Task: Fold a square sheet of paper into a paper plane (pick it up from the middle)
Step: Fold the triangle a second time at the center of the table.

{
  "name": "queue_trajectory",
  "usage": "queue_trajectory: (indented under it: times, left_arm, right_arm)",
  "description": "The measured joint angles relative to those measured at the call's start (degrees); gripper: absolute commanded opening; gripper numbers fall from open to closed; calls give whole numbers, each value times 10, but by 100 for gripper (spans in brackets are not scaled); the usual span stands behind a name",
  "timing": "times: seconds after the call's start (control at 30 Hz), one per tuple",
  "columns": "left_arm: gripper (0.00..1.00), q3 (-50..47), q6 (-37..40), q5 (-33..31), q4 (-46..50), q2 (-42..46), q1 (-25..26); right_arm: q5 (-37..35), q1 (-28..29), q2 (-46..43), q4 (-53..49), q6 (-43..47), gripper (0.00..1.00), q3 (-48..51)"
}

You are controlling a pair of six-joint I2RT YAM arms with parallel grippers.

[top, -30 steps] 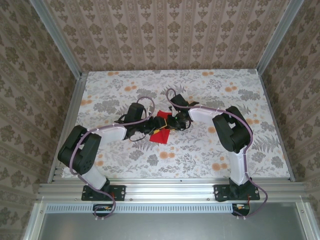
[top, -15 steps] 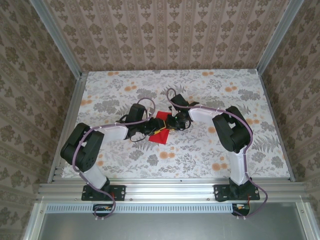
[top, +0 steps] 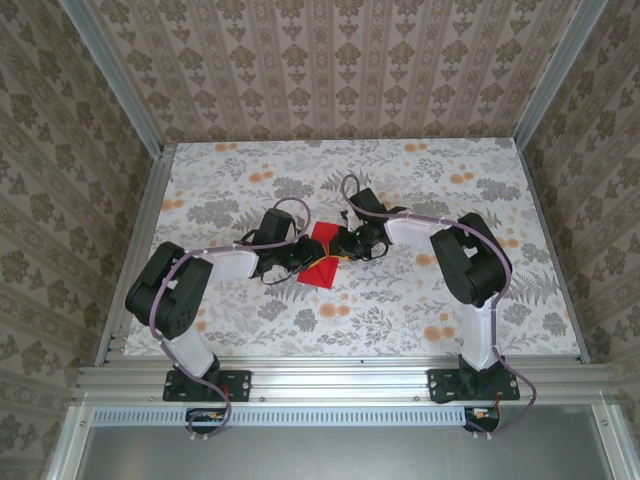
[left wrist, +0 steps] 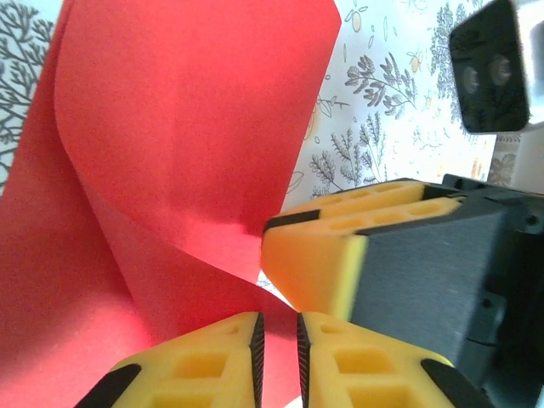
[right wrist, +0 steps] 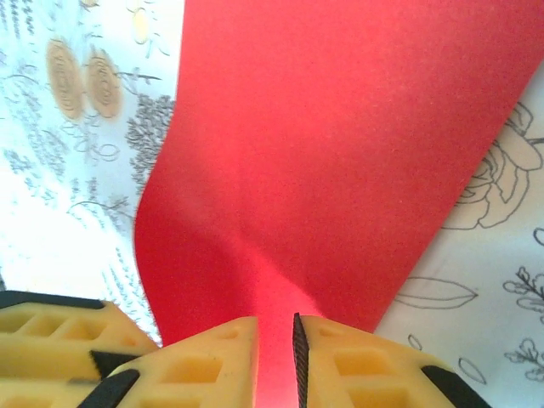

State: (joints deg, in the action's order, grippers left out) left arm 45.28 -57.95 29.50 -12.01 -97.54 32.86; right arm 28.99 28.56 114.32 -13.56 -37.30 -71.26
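Red paper sheet (top: 321, 262) sits mid-table on floral cloth (top: 420, 300), between the two arms, approx. centre of the workspace. Top view: both arms reach inward and meet over the sheet; left gripper (top: 311, 257) and right gripper (top: 339, 249) are just beside each other, nearly touching.

Left wrist view: left gripper (left wrist: 278, 330) has yellow fingers (left wrist: 195, 361) pressed almost together, with a thin strip of red seen through the slit, not yet clamped on the sheet (left wrist: 170, 161). Paper rises near the fingers and curls over in a smooth bend; no sharp crease seen. Yellow pad of the right gripper (left wrist: 319, 259) touches the paper just beside the left fingers.

Right wrist view: right gripper (right wrist: 274, 331) likewise part open at the sheet (right wrist: 340, 153), red visible in the narrow gap. Paper buckles upward near the fingers, far edge lying toward the cloth. Left gripper finger (right wrist: 51, 336) at lower left corner, adjacent.

Sheet cond.: bowed, partly folded, no tears noted.
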Motion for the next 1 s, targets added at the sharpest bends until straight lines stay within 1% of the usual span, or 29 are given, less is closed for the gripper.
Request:
queue_trajectory:
  times: [0.17,0.27,0.33,0.53,0.63,0.8,0.93,1.0]
  left_arm:
    - [11,0,0,-7,0,-1,0]
    - [10,0,1,-10,0,-4,0]
    - [10,0,1,-10,0,-7,0]
    - [10,0,1,-11,0,-11,0]
    - [10,0,1,-11,1,-11,0]
    - [10,0,1,-11,1,-11,0]
    - [10,0,1,-11,1,-11,0]
    - [10,0,1,-11,1,-11,0]
  right_arm:
    - [12,-3,-24,26,-6,19,20]
    - [19,-3,-30,40,-7,20,24]
    - [24,-3,-31,46,-7,22,27]
    - [30,-3,-32,46,-6,22,30]
    - [32,-3,-32,45,-6,26,35]
    - [33,-3,-33,39,-2,28,45]
    - [42,-3,-33,37,0,25,46]
    - [49,-3,-33,37,1,21,46]
